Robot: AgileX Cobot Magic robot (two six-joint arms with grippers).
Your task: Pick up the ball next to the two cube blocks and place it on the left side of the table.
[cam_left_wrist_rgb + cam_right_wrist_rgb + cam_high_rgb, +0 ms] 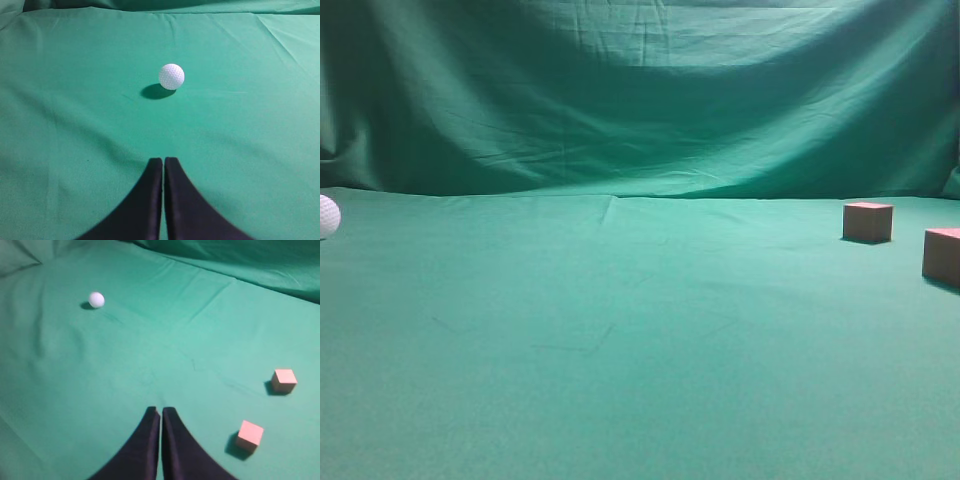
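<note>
The white dimpled ball (327,216) rests on the green table (620,340) at the far left edge of the exterior view, half cut off. It also shows in the left wrist view (171,76) and, far off, in the right wrist view (96,299). The two reddish-brown cube blocks (868,221) (942,256) sit at the right, far from the ball; they show in the right wrist view (284,380) (249,434). My left gripper (163,160) is shut and empty, short of the ball. My right gripper (160,410) is shut and empty, left of the cubes. Neither gripper shows in the exterior view.
A draped green backdrop cloth (640,90) hangs behind the table. The table cloth has slight wrinkles. The two cubes stand a little apart near the right edge.
</note>
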